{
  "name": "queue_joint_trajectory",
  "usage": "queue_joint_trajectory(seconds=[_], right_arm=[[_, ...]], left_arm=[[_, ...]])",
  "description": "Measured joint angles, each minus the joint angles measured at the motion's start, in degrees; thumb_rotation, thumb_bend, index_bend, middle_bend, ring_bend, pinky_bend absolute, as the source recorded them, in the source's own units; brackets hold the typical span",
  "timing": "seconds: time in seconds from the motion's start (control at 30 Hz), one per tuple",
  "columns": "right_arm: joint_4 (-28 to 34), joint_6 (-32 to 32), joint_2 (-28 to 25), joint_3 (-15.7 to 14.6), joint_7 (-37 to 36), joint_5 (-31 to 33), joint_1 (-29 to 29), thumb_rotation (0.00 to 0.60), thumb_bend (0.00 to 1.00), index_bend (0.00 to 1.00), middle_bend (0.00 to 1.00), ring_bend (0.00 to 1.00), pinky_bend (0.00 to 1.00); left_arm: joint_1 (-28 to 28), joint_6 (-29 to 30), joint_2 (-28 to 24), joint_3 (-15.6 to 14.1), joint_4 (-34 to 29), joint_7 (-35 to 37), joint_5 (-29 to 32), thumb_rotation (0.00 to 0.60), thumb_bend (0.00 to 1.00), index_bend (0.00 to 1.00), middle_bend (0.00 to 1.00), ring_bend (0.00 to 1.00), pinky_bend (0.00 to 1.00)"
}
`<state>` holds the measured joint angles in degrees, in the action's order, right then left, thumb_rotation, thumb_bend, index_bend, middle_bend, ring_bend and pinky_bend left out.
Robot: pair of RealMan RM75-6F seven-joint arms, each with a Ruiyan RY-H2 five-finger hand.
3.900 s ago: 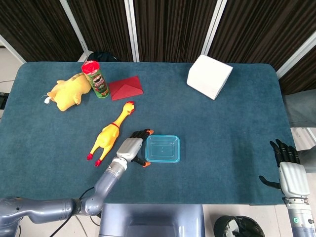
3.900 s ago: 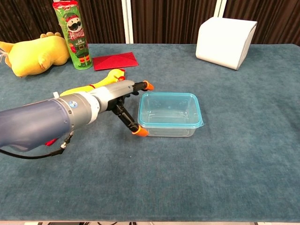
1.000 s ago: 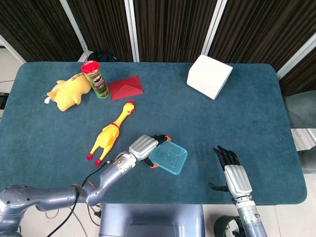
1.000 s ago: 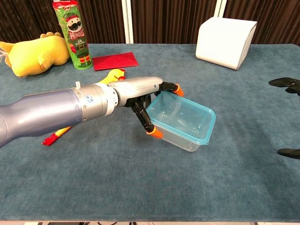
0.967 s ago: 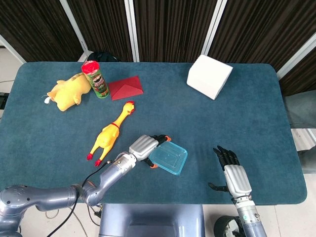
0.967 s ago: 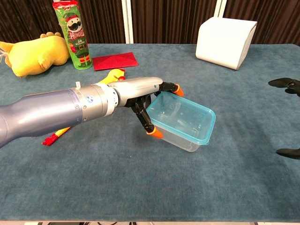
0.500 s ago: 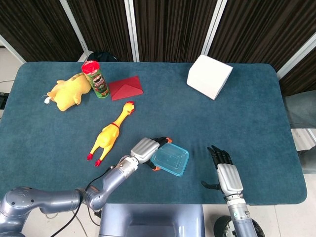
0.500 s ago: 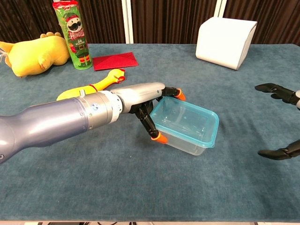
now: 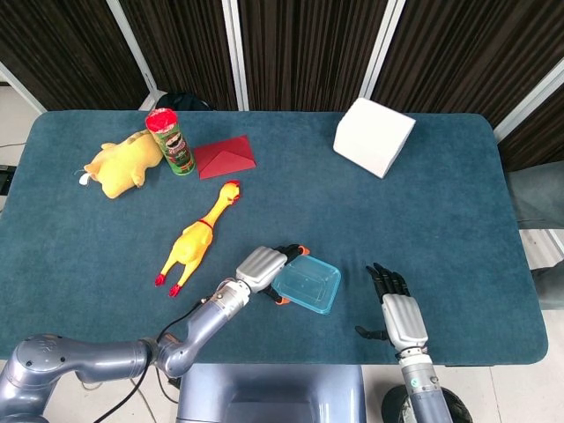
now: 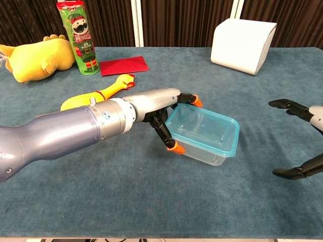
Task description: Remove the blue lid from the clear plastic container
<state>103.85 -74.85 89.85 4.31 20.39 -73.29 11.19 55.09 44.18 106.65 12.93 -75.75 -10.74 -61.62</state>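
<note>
The clear plastic container [image 10: 204,136], blue lid [image 9: 307,284] on, sits flat on the table in the left hand [image 10: 160,108], which grasps its near-left end beside the rubber chicken [image 9: 196,236]. The right hand [image 9: 393,315] hovers empty, fingers spread, right of the container.

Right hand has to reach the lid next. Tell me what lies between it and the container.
Nothing visible: only bare table separates the open right hand from the clear container with its blue lid, which the left hand holds flat on the table.

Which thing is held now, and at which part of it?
The left robot hand holds the container at its left end; the right robot hand holds nothing.
</note>
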Motion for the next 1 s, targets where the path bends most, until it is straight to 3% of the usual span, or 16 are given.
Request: queue_joint_trajectory(seconds=[0.5, 1.0], right_arm=[[0.5, -0.7, 3.4, 0.2, 0.8, 0.1, 0.5, 0.600, 0.19, 0.00, 0.00, 0.00, 0.00], [2.6, -1.8, 6.8, 2.2, 3.4, 5.7, 0.7, 0.600, 0.19, 0.00, 0.00, 0.00, 0.00]], left_arm=[[0.5, 0.6, 1.4, 0.3, -0.4, -1.6, 1.6, 0.600, 0.15, 0.20, 0.28, 0.29, 0.44], [1.3, 1.0, 3.1, 0.7, -0.5, -4.0, 3.8, 0.600, 0.15, 0.21, 0.28, 0.29, 0.44]])
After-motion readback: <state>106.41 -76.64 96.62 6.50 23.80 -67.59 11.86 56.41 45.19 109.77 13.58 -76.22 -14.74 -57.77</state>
